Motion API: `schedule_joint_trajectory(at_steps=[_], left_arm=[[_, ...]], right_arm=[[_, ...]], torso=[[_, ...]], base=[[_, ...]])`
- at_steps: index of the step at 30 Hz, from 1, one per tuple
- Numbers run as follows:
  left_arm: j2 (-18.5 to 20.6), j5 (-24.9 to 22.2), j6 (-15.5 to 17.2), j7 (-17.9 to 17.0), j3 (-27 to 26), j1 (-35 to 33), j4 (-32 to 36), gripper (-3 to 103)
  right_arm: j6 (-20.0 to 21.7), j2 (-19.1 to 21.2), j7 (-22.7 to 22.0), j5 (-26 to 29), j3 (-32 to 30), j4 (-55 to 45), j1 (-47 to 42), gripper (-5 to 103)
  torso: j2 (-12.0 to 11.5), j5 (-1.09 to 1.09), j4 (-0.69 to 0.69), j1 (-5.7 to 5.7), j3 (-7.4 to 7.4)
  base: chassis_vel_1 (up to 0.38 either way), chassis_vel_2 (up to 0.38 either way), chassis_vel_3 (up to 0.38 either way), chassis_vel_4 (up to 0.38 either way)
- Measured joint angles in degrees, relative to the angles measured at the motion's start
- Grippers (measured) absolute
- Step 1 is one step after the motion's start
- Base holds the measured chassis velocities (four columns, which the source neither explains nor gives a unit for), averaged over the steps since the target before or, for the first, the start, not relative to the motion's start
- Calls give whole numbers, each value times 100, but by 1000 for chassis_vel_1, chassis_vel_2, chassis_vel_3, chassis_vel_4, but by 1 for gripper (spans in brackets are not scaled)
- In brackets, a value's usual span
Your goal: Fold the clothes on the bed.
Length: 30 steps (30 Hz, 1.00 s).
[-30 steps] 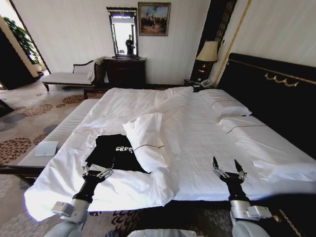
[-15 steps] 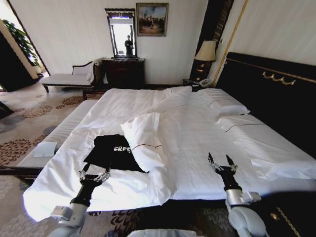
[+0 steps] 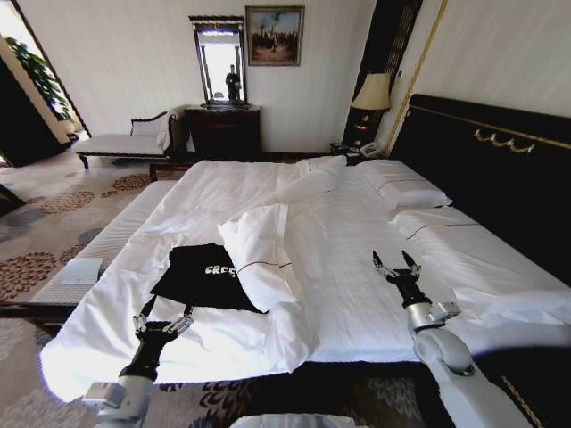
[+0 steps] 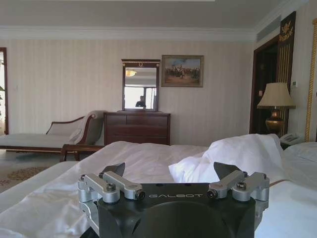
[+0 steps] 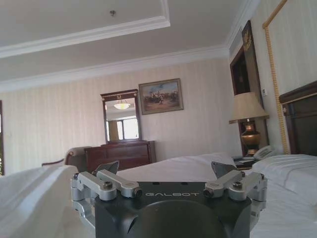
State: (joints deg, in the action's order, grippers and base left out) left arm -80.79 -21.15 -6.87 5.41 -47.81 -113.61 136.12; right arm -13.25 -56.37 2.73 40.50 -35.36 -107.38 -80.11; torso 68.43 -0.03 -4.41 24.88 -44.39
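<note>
The clothes, a black T-shirt (image 3: 203,275) with white lettering, lie flat near the left foot corner of the bed (image 3: 357,259). A white pillow (image 3: 259,254) covers the shirt's right edge. My left gripper (image 3: 162,312) hovers open over the white sheet just in front of the shirt, apart from it. My right gripper (image 3: 396,262) stands open above the sheet on the right half of the bed, far from the shirt. The left wrist view shows the left gripper (image 4: 172,169) open over bedding; the right wrist view shows the right gripper (image 5: 167,168) open too.
Pillows (image 3: 401,192) lie by the dark headboard (image 3: 500,169). A bench (image 3: 98,250) with a white cloth (image 3: 82,269) runs along the bed's left side. A chaise (image 3: 125,138), dresser (image 3: 225,129) with mirror and a lamp (image 3: 375,94) stand at the far wall. Patterned carpet lies left.
The left gripper has drawn back from the shirt's near edge toward the foot of the bed. The right gripper has moved forward over the sheet. Both stay open.
</note>
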Motion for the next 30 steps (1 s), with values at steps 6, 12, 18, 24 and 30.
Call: schedule_joint_trajectory(at_steps=[6, 12, 18, 24, 30], left_arm=[[24, -153, -12, -48, -239, -127, 307, 100], [94, -228, 16, -122, -321, -71, 407, 100], [136, -261, 48, -141, -407, 10, 237, 100], [155, -364, 49, -152, -634, 89, -17, 100], [161, -448, 38, -156, -766, 150, -297, 100]], right_arm=[[260, 200, -33, 881, 743, -74, 606, 100], [723, 255, 131, 2493, 1525, -13, 1525, 100], [1608, 317, -183, 3614, 2406, 425, 2752, 100], [2186, -116, -750, 4239, 3587, 1408, 4425, 100], [2547, -976, -1259, 4331, 4506, 2328, 5425, 100]], torso=[[1, -2, 0, -1, 1], [1, -2, 3, -1, 1], [1, -3, -1, -1, 1], [1, -3, 3, 0, 0], [0, -4, 6, 0, 0]], base=[[0, 0, 0, 0], [0, 0, 0, 0], [0, 0, 0, 0], [0, 0, 0, 0], [0, 0, 0, 0]])
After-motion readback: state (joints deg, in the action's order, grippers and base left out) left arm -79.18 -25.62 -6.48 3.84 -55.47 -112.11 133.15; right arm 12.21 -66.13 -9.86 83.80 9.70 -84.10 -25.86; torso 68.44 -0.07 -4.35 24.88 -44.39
